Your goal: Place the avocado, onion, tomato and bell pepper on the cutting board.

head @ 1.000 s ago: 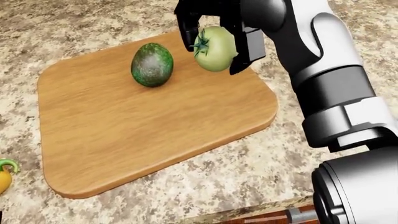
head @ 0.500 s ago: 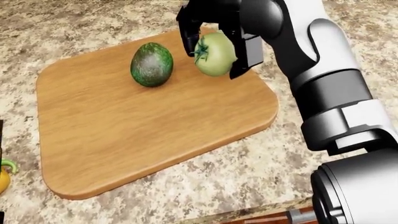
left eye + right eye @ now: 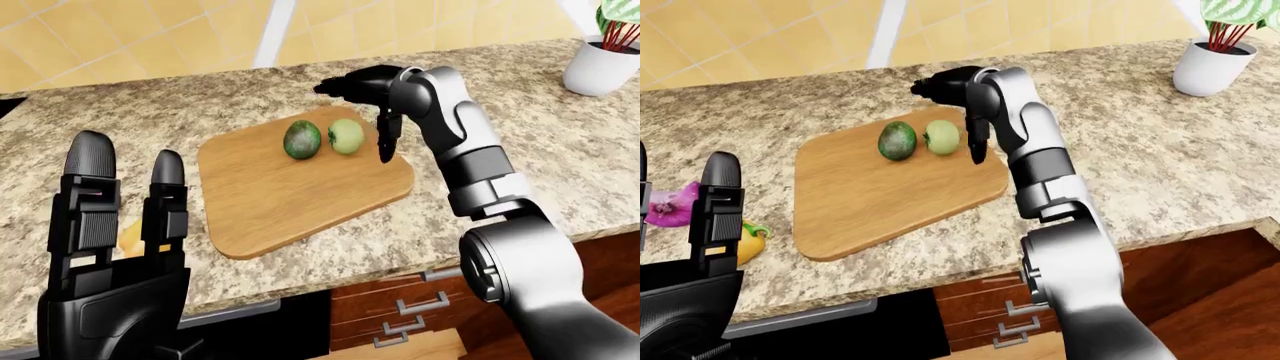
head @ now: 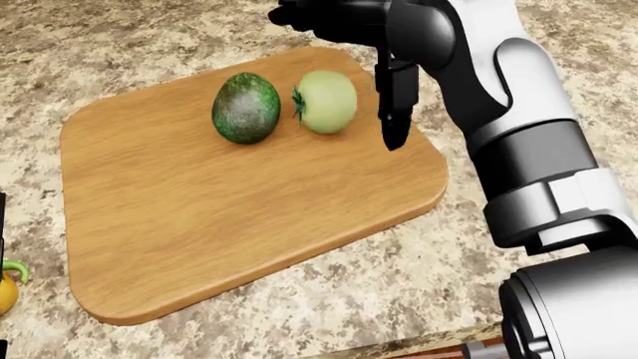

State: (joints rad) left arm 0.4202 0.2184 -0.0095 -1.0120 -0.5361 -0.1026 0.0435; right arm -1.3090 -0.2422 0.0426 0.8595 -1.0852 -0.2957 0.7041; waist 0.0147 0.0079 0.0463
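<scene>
Right hand (image 4: 349, 45) has let go of the tomato (image 4: 326, 102). Half a second ago its fingers were clamped round it; now they are spread apart, one finger (image 4: 395, 105) pointing down just right of the tomato in the head view, the others up at the top edge above it. No finger touches the tomato as far as the head view shows.

Tomato now sits on the cutting board (image 4: 239, 202), lower than before, just left of and below the hand, stem side turned toward the avocado (image 4: 245, 107). Avocado lies on the board just left of the tomato, close beside it; can't tell if they touch. Avocado has not moved since the earlier frames.

Board lies on the speckled stone counter (image 3: 520, 172), same place as before.

Left hand (image 3: 115, 240) is raised at the lower left of the left-eye view, fingers straight up and apart, holding nothing, well left of the board.

Yellow bell pepper (image 3: 748, 241) lies on the counter, off the board, partly hidden behind the left hand in the right-eye view. Purple onion (image 3: 670, 206) lies on the counter farther left, also off the board.

White plant pot (image 3: 1210, 66) stands at the far right of the counter, well away from the right hand.
</scene>
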